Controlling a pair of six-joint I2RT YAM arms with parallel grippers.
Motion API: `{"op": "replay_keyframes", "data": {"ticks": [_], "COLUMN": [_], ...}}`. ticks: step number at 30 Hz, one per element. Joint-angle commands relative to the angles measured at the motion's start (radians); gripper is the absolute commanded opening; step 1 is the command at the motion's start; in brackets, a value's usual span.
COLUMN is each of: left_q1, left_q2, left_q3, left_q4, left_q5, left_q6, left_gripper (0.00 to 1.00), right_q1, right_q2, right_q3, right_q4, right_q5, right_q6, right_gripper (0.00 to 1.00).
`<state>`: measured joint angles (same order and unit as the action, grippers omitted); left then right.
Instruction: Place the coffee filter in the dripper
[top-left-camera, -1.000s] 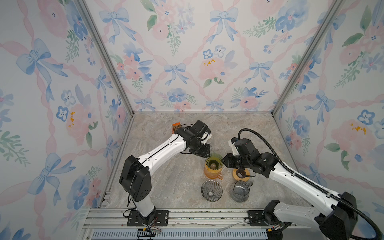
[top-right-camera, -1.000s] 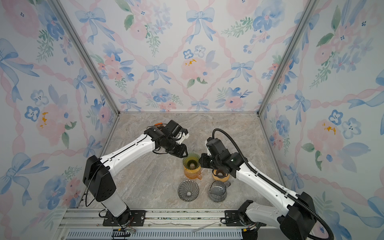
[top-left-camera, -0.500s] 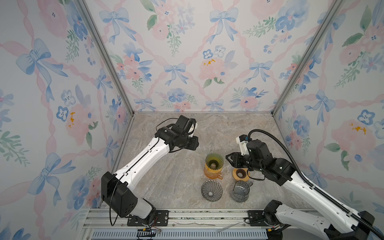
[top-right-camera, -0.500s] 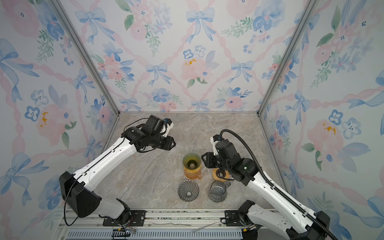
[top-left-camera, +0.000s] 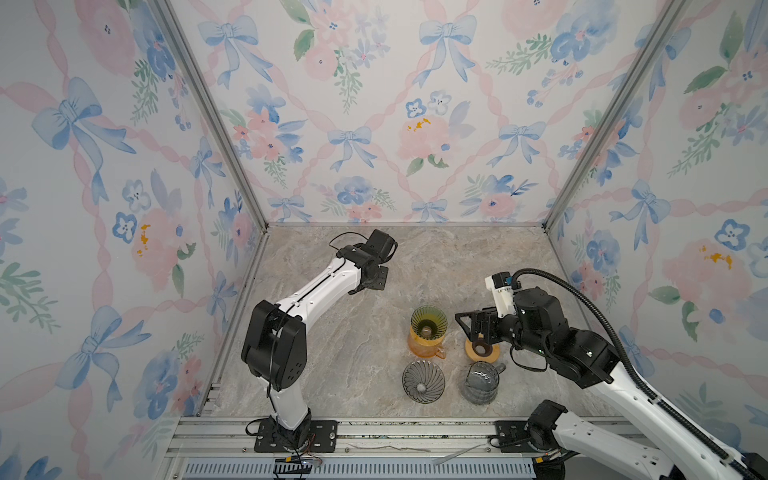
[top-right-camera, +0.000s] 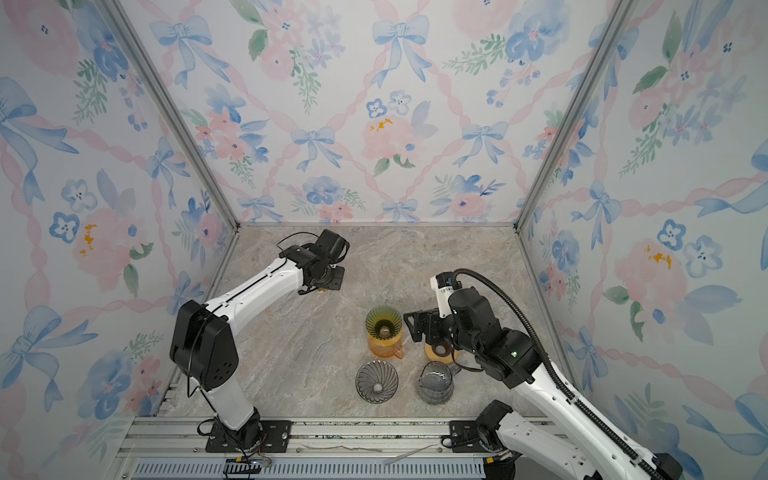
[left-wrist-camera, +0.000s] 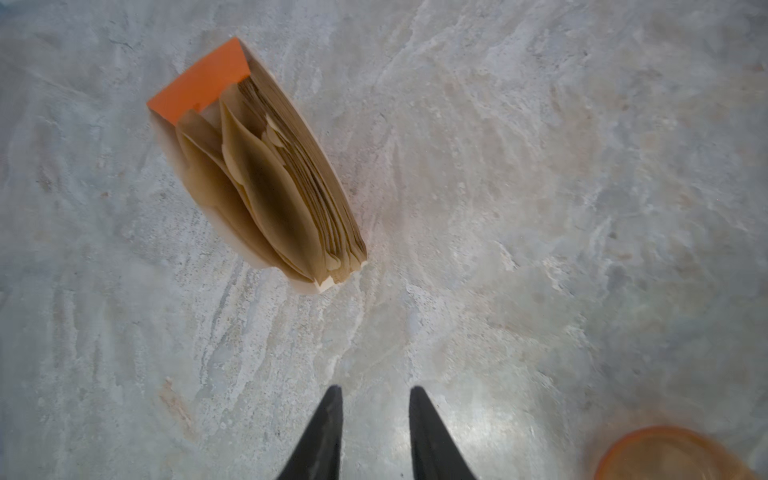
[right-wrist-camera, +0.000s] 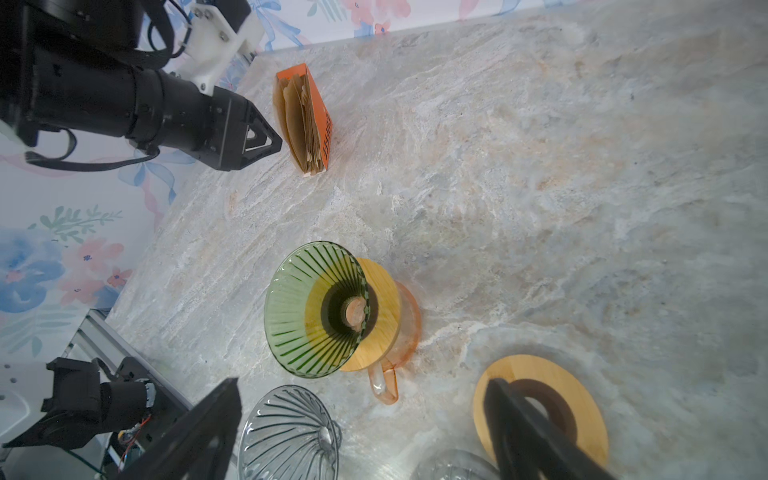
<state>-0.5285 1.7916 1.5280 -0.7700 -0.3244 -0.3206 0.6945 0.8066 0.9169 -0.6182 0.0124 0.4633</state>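
Pickup step in hand. Left tool (left-wrist-camera: 375, 390), slightly parted and empty, hangs near the filter pack (left-wrist-camera: 199, 83); right tool (right-wrist-camera: 362, 382) stands wide, empty. Next: pinch one filter (left-wrist-camera: 270, 195).

coffee filters (left-wrist-camera: 270, 195): brown paper, packed upright in an open-topped orange box (left-wrist-camera: 199, 85) on the marble top (left-wrist-camera: 540, 208) | dripper (right-wrist-camera: 299, 316): green ribbed glass cone, empty, mouth up, seated on a wooden ring (right-wrist-camera: 380, 332) over an orange mug (right-wrist-camera: 411, 328), well apart from the box
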Motion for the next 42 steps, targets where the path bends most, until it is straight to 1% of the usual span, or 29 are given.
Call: {"op": "replay_keyframes", "data": {"ticks": [1,8,14,23,31,42], "left_q1": [0.019,0.066,0.076,0.089,0.107,0.120], "left_q2": [0.039,0.111,0.167,0.223,0.280,0.326], "left_q3": [0.083,0.161,0.198,0.238,0.292,0.326], "left_q4": [0.015,0.022,0.021,0.031,0.029,0.029], "left_q5": [-0.147,-0.178,-0.216,-0.229,-0.226,-0.216], "left_q6": [0.045,0.086,0.114,0.130,0.143,0.150], "left_gripper": [0.29,0.24,0.20,0.17,0.15,0.15], "right_q1": [-0.006,-0.006,-0.006,-0.005,-0.005,-0.005], "right_q2": [-0.031,-0.052,-0.045,-0.071,-0.073,-0.084], "right_q3": [-0.034,-0.051,-0.053,-0.075,-0.075,-0.086], "right_q4": [-0.026,-0.022,-0.017,-0.020,-0.032,-0.038], "right_q5": [0.026,0.023,0.021,0.029,0.035,0.048], "right_q6": [-0.021,-0.012,-0.008,0.001,-0.002,-0.001], "right_gripper": [0.96,0.96,0.96,0.96,0.96,0.96]}}
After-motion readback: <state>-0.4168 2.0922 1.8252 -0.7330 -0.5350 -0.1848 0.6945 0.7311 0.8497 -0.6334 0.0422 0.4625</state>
